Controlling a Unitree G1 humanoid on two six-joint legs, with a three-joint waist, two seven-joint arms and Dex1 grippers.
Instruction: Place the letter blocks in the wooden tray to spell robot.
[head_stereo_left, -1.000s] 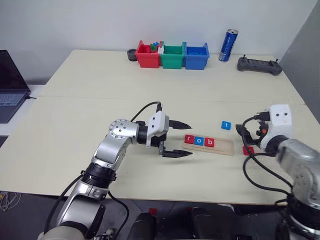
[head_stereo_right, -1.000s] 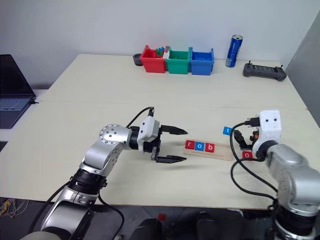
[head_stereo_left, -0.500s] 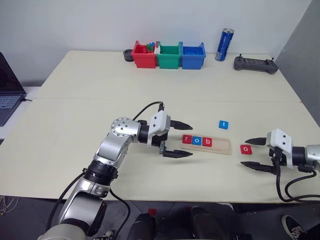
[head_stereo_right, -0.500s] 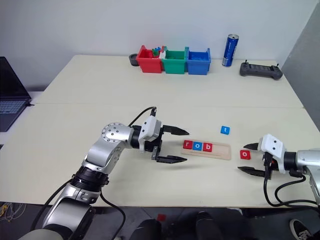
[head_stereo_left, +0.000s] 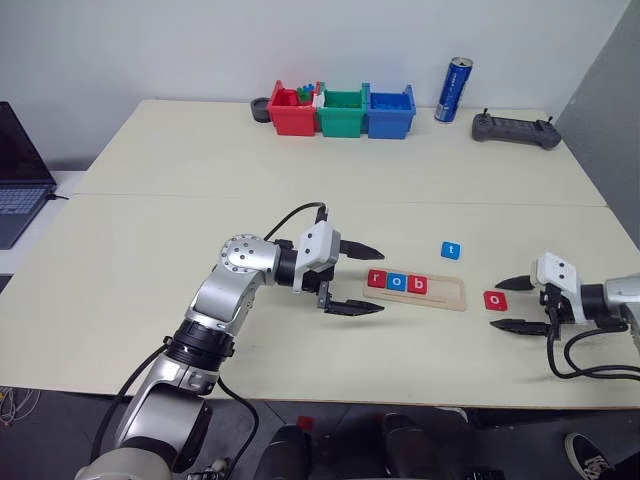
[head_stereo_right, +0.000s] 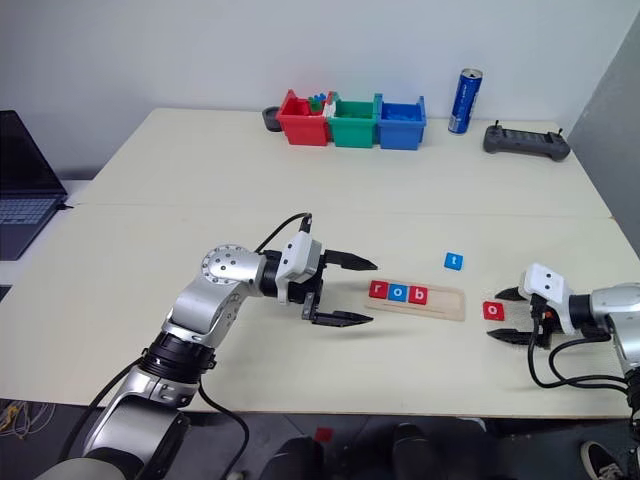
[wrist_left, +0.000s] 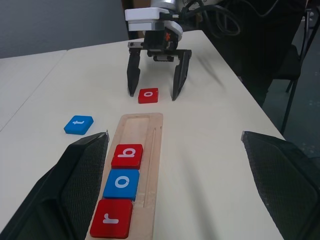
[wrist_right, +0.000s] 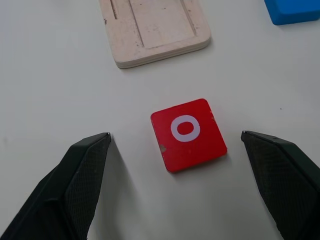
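**Three letters seated, red "o" waiting between spread fingers**

The wooden tray (head_stereo_left: 415, 288) is lying on the pale desk (head_stereo_left: 150, 260) just right of the frame's centre. Three letter blocks are sitting in its left part, side by side: a red "r" (head_stereo_left: 377, 279), a blue "o" (head_stereo_left: 398, 283) and a red "b" (head_stereo_left: 419, 285). The right part of the groove is standing bare.

The blue "t" block (head_stereo_left: 451, 250) is resting on the desk above and to the right of the tray, apart from it. The red "o" block (head_stereo_left: 494, 299) is lying flat just past the tray's right end, not touching it.

The right gripper (head_stereo_left: 518, 305) is reaching in from the right edge of the frame, low over the desk, released, its two black fingers spread wide just to the right of the red "o". In the right wrist view the block (wrist_right: 188, 134) is sitting between the fingertips (wrist_right: 82, 160), with clear desk on both sides.

The left gripper (head_stereo_left: 362, 278) is hovering just left of the tray's left end, also released and holding nothing, its fingers pointing toward the tray.

Along the far edge, in the upper middle of the frame, red, green and blue bins (head_stereo_left: 346, 110) are standing in a row, with a blue can (head_stereo_left: 453, 90) to their right.
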